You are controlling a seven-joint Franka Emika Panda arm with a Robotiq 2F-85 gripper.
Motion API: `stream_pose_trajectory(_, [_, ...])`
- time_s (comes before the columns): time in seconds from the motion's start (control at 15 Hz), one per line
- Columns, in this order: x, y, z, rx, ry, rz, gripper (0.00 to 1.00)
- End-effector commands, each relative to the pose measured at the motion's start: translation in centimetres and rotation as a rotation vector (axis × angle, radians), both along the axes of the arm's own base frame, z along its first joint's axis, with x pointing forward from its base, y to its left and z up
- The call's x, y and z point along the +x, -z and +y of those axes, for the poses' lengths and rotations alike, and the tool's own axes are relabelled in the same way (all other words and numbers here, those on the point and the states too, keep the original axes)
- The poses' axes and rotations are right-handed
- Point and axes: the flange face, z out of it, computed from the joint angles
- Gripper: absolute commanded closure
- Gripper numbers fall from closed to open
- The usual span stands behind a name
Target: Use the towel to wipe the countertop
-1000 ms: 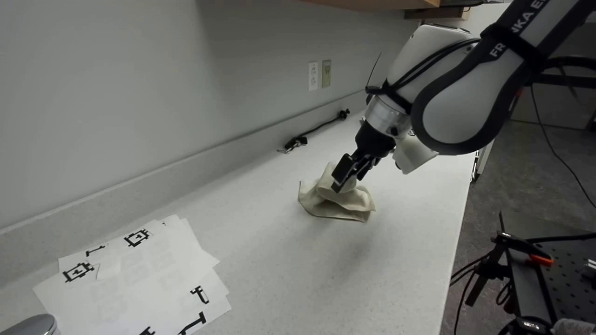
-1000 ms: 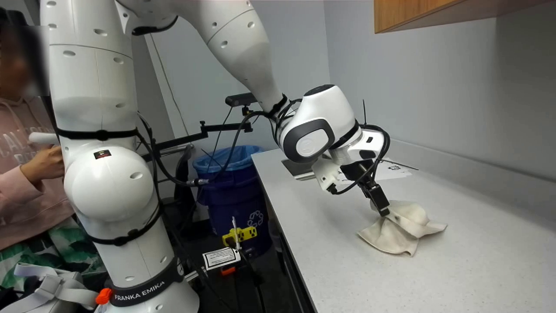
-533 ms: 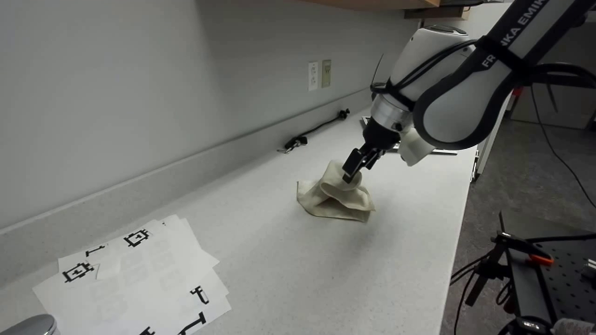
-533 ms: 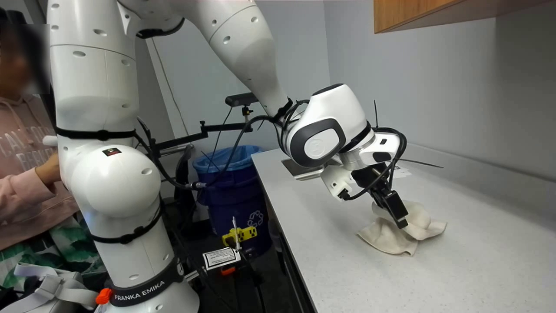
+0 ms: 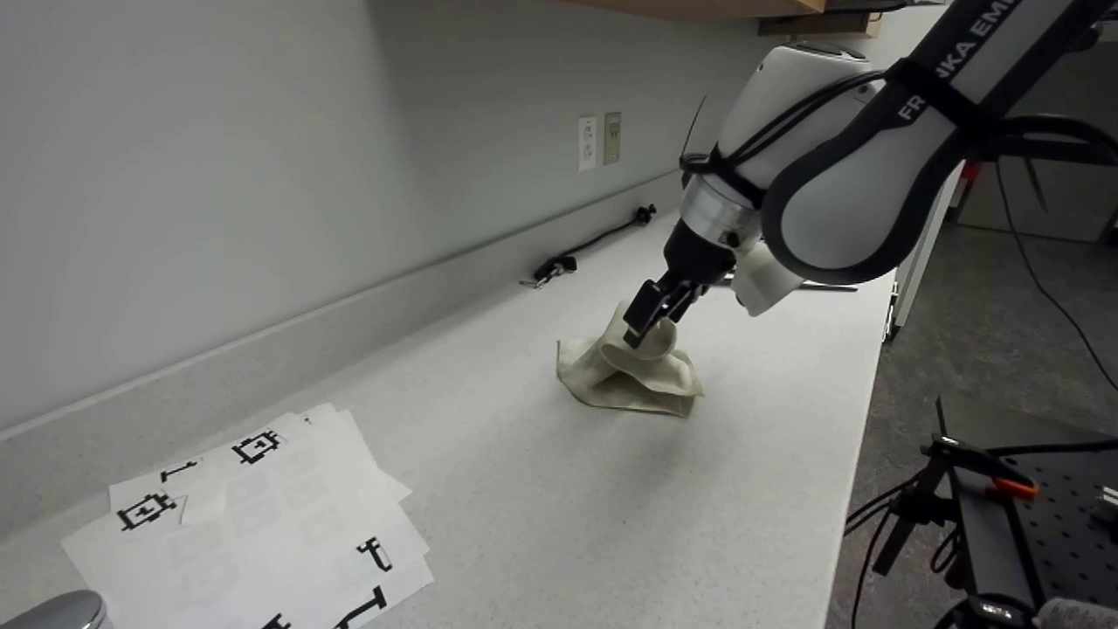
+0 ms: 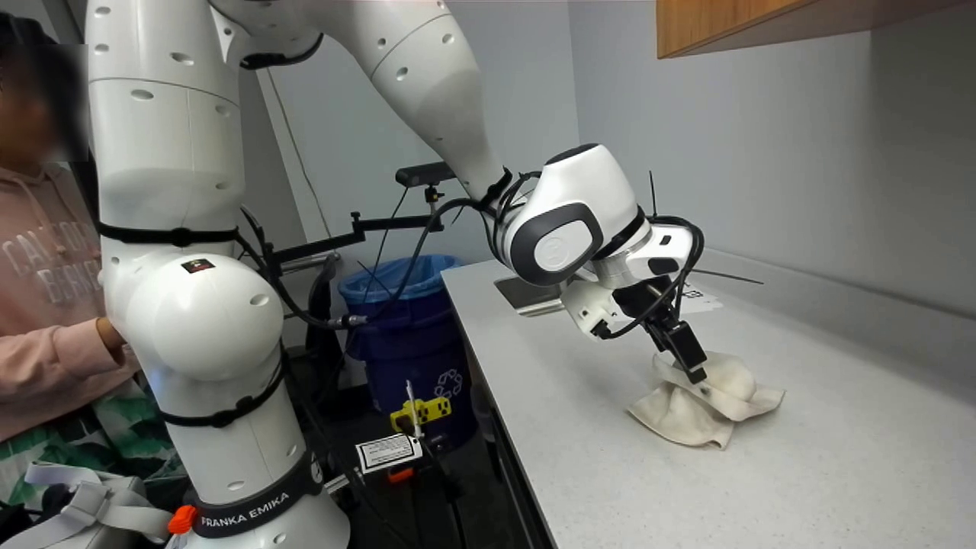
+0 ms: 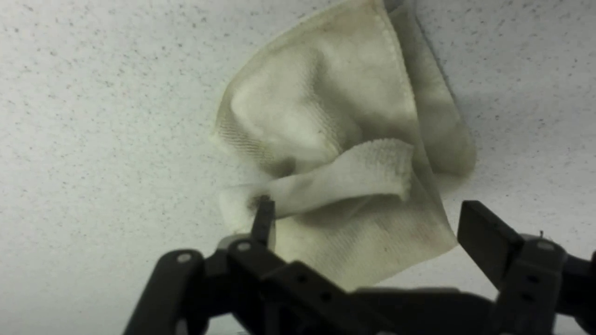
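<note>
Leftmost in an exterior view is a person, partly cut off at the edge and partly hidden behind the white arm. Next comes a blue bin bearing a recycling mark, with a yellow outlet strip low in front of it. Farther right lies the pale desk, and over it a wooden cabinet hangs at the wall.

Along the desk, in an exterior view, a grey rounded thing sits in the near corner, too cut off to name. Beside it overlap several papers with black printed marks, lying flat. Well apart from these, to their right, a black cable lies near the wall, and then comes the towel: cream-coloured, crumpled on the desk, one fold standing up. The end effector is tilted down at that fold. At far right, past the desk's edge, shows a black perforated plate.

In the wrist view the end effector is spread, its fingers well apart. The left-hand one overlaps the raised fold there by a dark spot; the right-hand one ends just beside a towel corner. Whether either touches the cloth I cannot tell.
</note>
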Motion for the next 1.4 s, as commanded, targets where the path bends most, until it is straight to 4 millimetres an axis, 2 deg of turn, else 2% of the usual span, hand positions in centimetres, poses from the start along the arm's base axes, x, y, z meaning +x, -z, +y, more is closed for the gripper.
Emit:
stream_pose_trajectory(0.0, [1.1, 0.6, -0.2, 0.037, 0.063, -0.015, 0.0])
stream_pose_trajectory(0.67, [3.8, 5.2, -1.9, 0.015, 0.172, -0.062, 0.02])
stream_pose_trajectory(0.73, [4.0, 5.6, -2.0, 0.023, 0.18, -0.062, 0.26])
stream_pose_trajectory(0.8, [4.3, 5.9, -2.1, 0.026, 0.19, -0.061, 0.26])
stream_pose_trajectory(0.87, [4.5, 6.2, -2.1, 0.03, 0.197, -0.06, 0.32])
stream_pose_trajectory(1.13, [5.0, 7.1, -2.2, 0.049, 0.229, -0.045, 0.64])
stream_pose_trajectory(1.33, [5.2, 7.2, -1.3, 0.082, 0.239, -0.04, 0.85])
